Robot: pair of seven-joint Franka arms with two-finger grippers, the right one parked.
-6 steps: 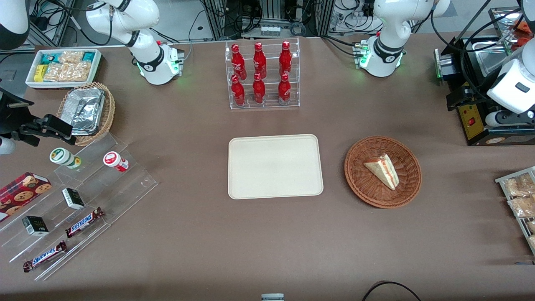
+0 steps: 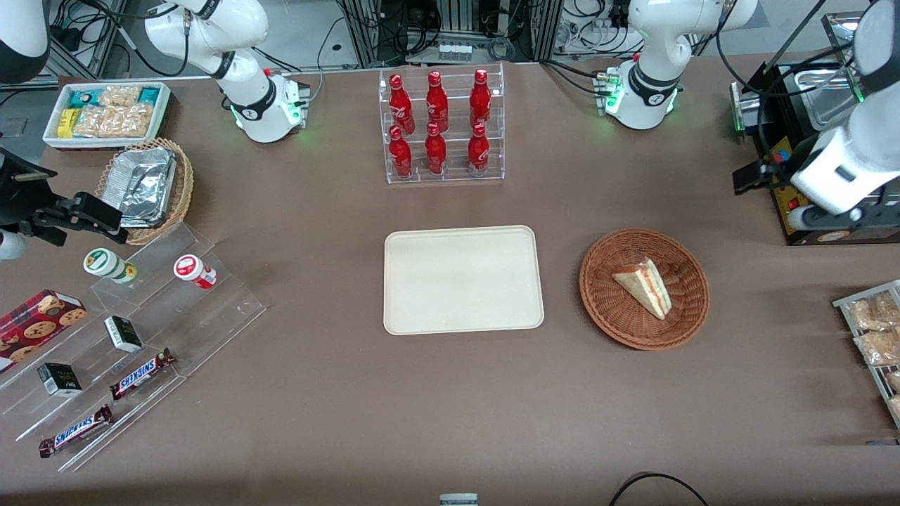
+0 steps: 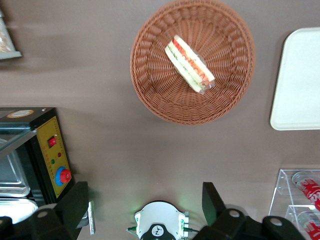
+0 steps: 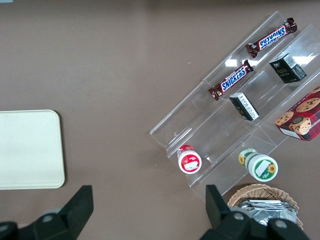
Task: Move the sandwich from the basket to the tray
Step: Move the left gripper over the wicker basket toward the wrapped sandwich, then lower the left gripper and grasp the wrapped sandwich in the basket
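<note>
Brown worktop [image 2: 450, 393] seen from the front. Two chocolate bars [image 2: 140, 372] marked SNICKERS lie on a clear stepped rack [image 2: 211, 309] toward the parked arm's end. Six red bottles [image 2: 436, 123] stand in a clear stand; their white script is too small to read. The sandwich [image 2: 643, 287] lies in the basket [image 2: 605, 309], beside the bare tray [image 2: 463, 279]. The left arm's hand [image 3: 145, 210] hangs high over the worktop's working-arm end, near a black machine [image 2: 780, 190], fingers [image 3: 75, 202] spread wide, holding nothing
</note>
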